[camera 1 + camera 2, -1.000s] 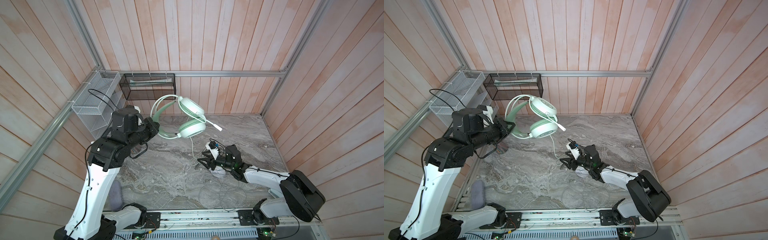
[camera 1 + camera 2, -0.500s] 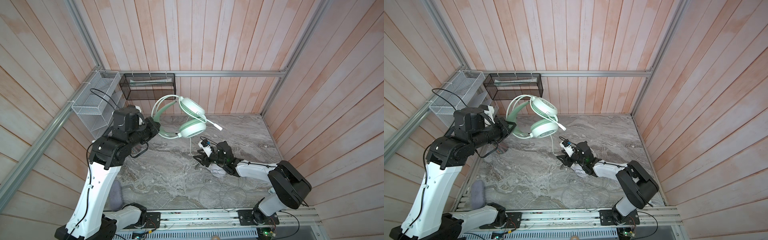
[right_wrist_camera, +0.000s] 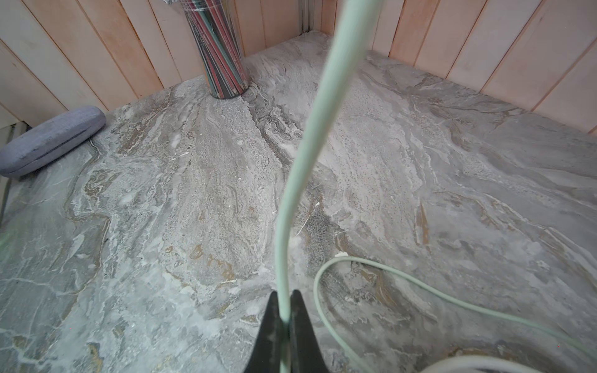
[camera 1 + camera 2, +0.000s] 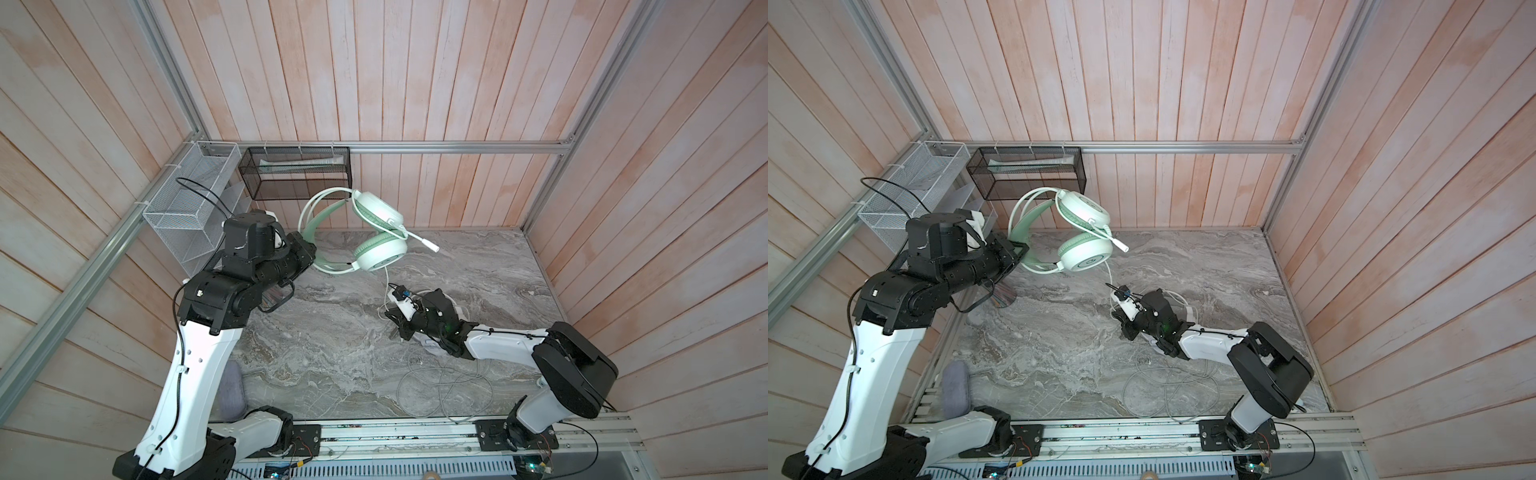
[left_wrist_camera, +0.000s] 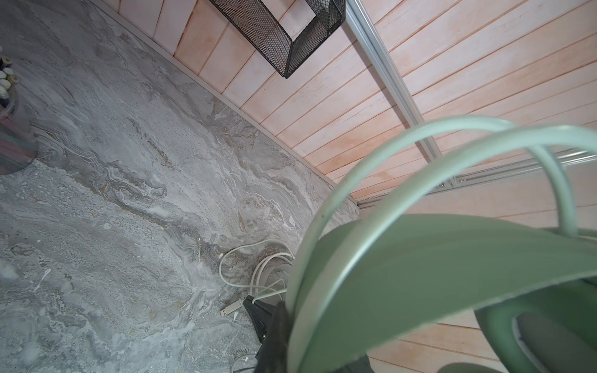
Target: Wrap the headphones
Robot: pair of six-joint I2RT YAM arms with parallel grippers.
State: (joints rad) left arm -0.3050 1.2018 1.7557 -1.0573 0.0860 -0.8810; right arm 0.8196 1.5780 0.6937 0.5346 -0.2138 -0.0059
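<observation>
Trouble could start with the cord (image 3: 300,155). The right claw (image 3: 285,302) is squeezed shut on it, low over the table (image 4: 324,332), near the middle of both top views. The left claw (image 4: 308,251) is shut on the band of the mint headphones (image 4: 380,249). It holds them up in the air, in the upper middle of the frame, in front of the back wall.

If the two claws pull apart too hard, I think the cord could tug at the earcup or slip out of the pinch. More cord lies in loose loops (image 4: 440,386) at the lower right of the table. Those could snag or knot when the cord gets wound. The headphones hang from one small hold, so they could swing or tip.

The cord is thin, smooth and bendy, and pale green. The earcups are round and puffy, with hard shiny shells. The band is a wide soft strip under two thin curved hoops. A stiff white mic stick (image 4: 424,241) pokes out. The table looks like grey stone with wavy lines.
</observation>
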